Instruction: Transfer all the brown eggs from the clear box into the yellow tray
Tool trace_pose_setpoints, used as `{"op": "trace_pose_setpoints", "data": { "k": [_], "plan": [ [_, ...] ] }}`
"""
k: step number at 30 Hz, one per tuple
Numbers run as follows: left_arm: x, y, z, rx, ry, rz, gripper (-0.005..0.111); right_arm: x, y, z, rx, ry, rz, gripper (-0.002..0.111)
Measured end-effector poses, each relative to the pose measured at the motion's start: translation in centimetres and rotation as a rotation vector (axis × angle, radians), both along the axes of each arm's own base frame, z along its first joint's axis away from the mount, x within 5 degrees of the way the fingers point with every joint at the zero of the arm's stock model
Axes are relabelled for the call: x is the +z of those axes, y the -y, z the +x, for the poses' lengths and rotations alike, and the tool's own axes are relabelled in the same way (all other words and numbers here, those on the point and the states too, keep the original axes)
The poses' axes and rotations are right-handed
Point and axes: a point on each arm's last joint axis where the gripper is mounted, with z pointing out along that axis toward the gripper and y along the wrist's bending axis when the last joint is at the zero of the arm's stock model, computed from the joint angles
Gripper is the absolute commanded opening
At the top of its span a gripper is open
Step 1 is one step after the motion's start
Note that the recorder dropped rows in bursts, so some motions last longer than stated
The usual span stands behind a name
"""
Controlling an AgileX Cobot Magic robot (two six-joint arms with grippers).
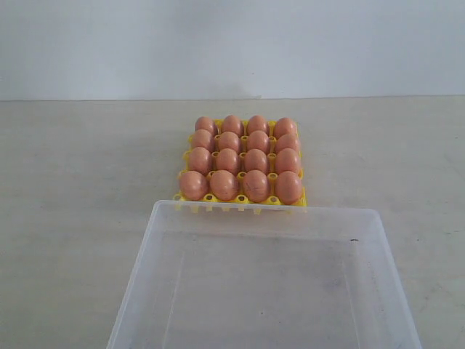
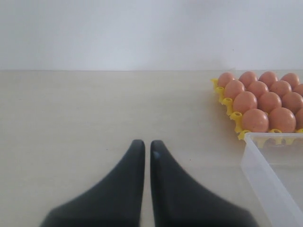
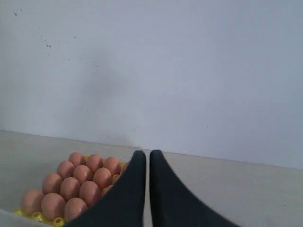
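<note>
All sixteen brown eggs [image 1: 241,156] sit in the yellow tray [image 1: 240,198], the adjoining clear box [image 1: 290,218] appears empty, and the left gripper [image 2: 147,144] and right gripper [image 3: 144,153] are each closed, holding nothing; advise keeping both clear of the tray.

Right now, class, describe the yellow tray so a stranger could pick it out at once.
On the pale table, find the large clear box nearest the exterior camera. Just behind its far wall sits the yellow tray, the only bright lattice here, every cup filled with brown eggs.
</note>
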Motion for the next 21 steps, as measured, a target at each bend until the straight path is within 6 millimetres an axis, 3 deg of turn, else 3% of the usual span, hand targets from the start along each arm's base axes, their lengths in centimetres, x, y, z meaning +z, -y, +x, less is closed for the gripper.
{"op": "trace_pose_setpoints", "data": {
  "k": [1,3,21],
  "plan": [
    [0.0,0.0,0.0,0.0,0.0,0.0,0.004,-1.1,0.1,-1.0,0.002,0.09,0.035,0.0],
    [0.0,0.0,0.0,0.0,0.0,0.0,0.004,-1.4,0.2,-1.7,0.004,0.162,0.053,0.0],
    [0.0,0.0,0.0,0.0,0.0,0.0,0.004,-2.3,0.2,-1.4,0.005,0.144,0.062,0.0]
  ]
}}
